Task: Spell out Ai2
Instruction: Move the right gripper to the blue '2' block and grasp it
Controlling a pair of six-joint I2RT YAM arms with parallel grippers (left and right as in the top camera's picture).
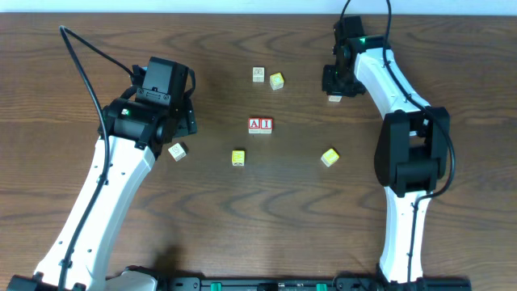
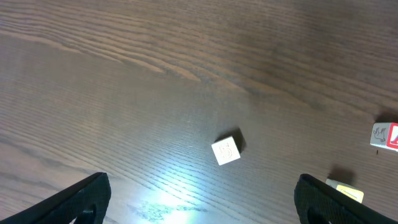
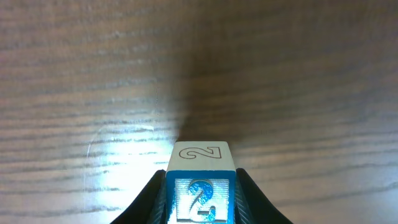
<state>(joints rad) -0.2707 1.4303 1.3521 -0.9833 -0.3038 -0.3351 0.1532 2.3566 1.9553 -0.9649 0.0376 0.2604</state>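
Two red-lettered blocks, A (image 1: 255,124) and I (image 1: 266,124), sit side by side at the table's middle. My right gripper (image 3: 200,193) is shut on a blue "2" block (image 3: 200,174) towards the back of the table (image 1: 334,98), right of centre. My left gripper (image 2: 199,205) is open and empty above the wood, with a white block (image 2: 226,150) just ahead of it, also seen in the overhead view (image 1: 178,151). The edge of the A block shows at the right of the left wrist view (image 2: 387,136).
Spare blocks lie around: a pale one (image 1: 258,74) and a yellow one (image 1: 277,80) at the back, a yellow one (image 1: 238,158) in front of the word, another yellow one (image 1: 329,157) to the right. A yellow block corner shows in the left wrist view (image 2: 344,190).
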